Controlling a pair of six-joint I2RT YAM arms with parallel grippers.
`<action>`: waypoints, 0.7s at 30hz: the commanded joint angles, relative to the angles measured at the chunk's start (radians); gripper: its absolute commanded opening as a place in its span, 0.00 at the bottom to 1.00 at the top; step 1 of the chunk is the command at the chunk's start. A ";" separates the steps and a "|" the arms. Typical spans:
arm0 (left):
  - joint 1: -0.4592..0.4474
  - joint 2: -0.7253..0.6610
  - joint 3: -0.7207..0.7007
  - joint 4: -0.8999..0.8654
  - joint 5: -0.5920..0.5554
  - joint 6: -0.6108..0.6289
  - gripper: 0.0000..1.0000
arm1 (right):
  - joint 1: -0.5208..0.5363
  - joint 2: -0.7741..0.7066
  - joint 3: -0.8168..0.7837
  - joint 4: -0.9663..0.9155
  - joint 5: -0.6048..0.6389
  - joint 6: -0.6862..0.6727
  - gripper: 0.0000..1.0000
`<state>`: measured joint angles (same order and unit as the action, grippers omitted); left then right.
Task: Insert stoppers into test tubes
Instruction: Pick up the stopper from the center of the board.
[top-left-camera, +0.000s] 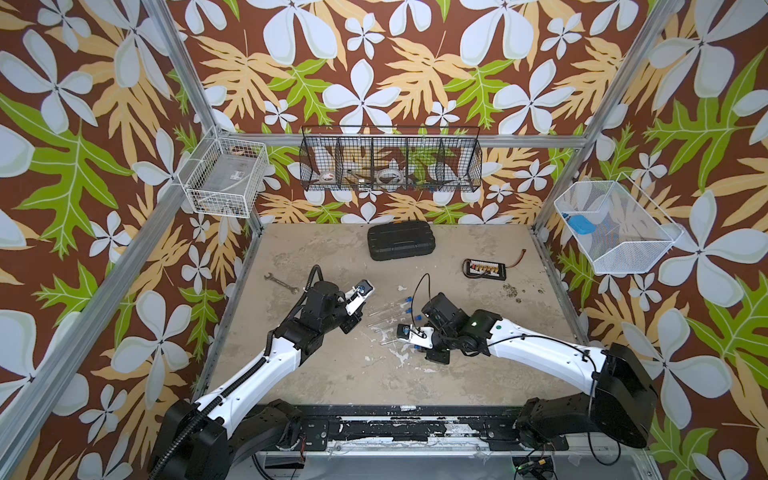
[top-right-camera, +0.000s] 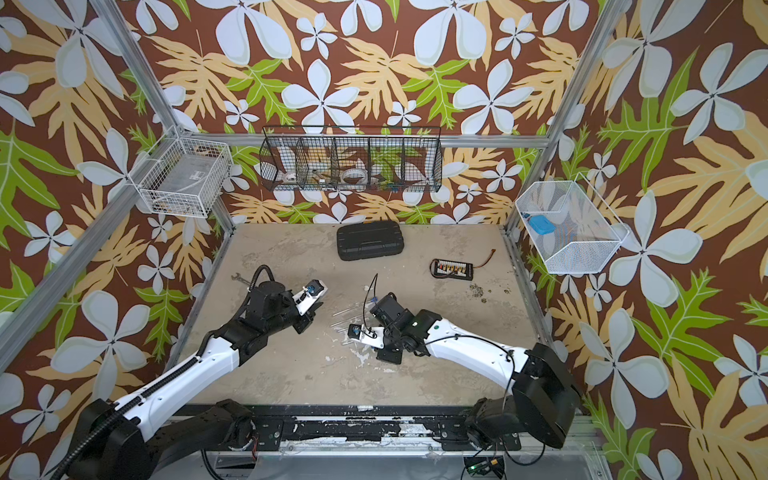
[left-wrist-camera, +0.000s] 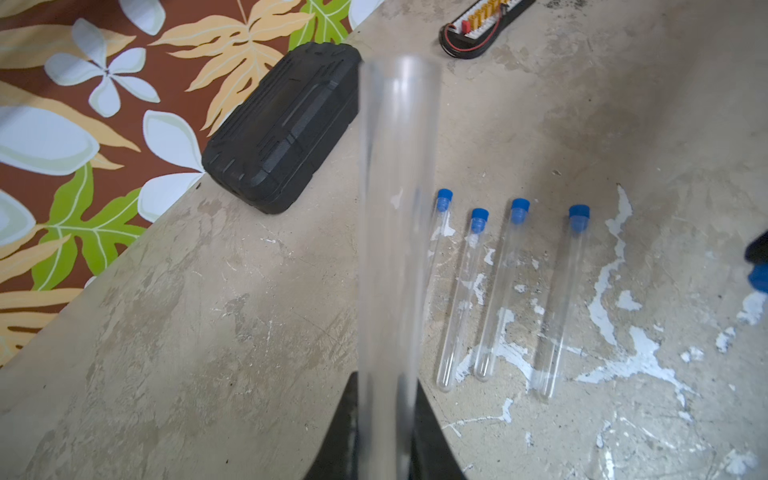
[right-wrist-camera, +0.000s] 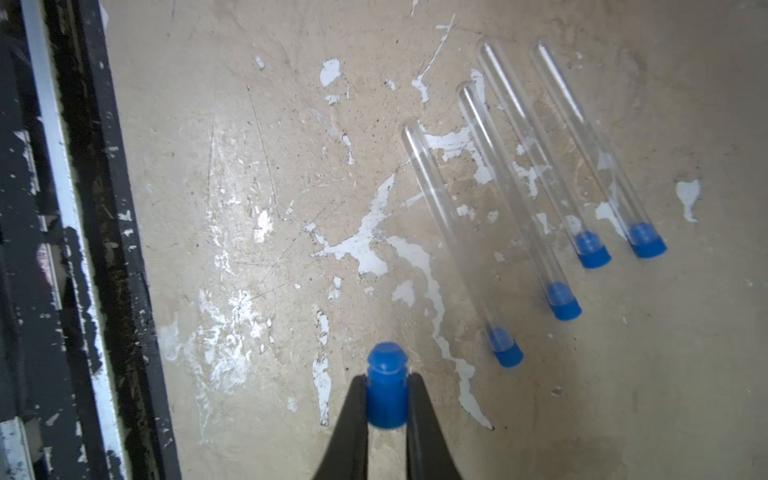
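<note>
Left gripper (left-wrist-camera: 384, 436) clamped on an unstoppered test tube (left-wrist-camera: 395, 208), right gripper (right-wrist-camera: 387, 399) pinching a blue stopper (right-wrist-camera: 385, 374) — four stoppered tubes (right-wrist-camera: 511, 195) lying on table (right-wrist-camera: 249, 124)

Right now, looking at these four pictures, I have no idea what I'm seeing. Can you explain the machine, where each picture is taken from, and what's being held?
These are two robot arms on a table, each ending in a two-fingered tool. The two wide pictures come from two cameras overhead; the two close-ups come from cameras on the arms' wrists. The left tool is shut on a clear unplugged tube. The right tool is shut on a small blue stopper. Four more tubes lie side by side on the table, each already plugged. Also on the table: a black case, a wrench and a small wired board.
</note>
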<state>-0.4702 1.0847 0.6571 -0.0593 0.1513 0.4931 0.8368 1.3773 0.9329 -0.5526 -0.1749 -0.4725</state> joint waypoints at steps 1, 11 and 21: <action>-0.033 -0.006 -0.012 -0.043 0.021 0.125 0.00 | -0.008 -0.046 0.018 -0.082 0.018 0.049 0.10; -0.197 0.012 -0.050 -0.096 -0.115 0.350 0.00 | -0.008 -0.030 0.176 -0.261 0.008 0.041 0.10; -0.265 0.002 -0.062 -0.086 -0.157 0.436 0.00 | -0.004 0.052 0.305 -0.261 -0.042 0.027 0.10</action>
<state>-0.7288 1.0912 0.5945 -0.1562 0.0078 0.8959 0.8284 1.4200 1.2205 -0.8009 -0.1875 -0.4381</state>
